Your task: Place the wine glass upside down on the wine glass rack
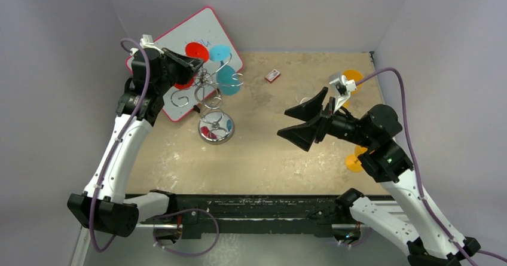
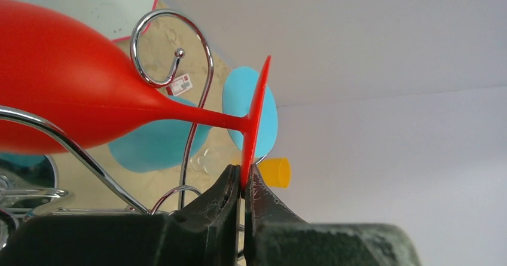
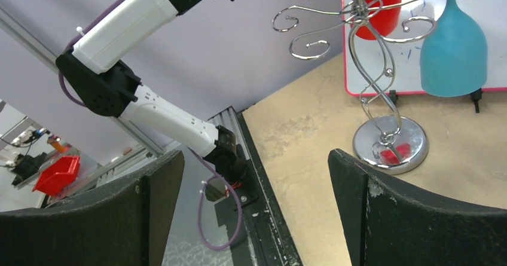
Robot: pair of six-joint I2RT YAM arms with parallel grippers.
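My left gripper point(image 2: 244, 181) is shut on the rim of the red wine glass's foot point(image 2: 258, 113). The glass's bowl point(image 2: 60, 92) lies among the curled wire arms point(image 2: 173, 45) of the wine glass rack. From above, the left gripper point(image 1: 195, 64) is at the rack's top left, with the red foot point(image 1: 196, 51) beside it. The silver rack point(image 1: 209, 95) stands on a round shiny base point(image 1: 224, 135). In the right wrist view the red bowl point(image 3: 378, 12) hangs near the rack's post. My right gripper point(image 1: 304, 120) hovers open and holds nothing, right of the rack.
A blue glass point(image 1: 227, 79) hangs upside down on the rack's right side. A pink-framed whiteboard point(image 1: 170, 42) leans behind it. A small red and white box point(image 1: 272, 76) lies at the back. Two orange glasses point(image 1: 353, 76) point(image 1: 353, 160) and a clear one point(image 1: 305, 91) are near the right arm.
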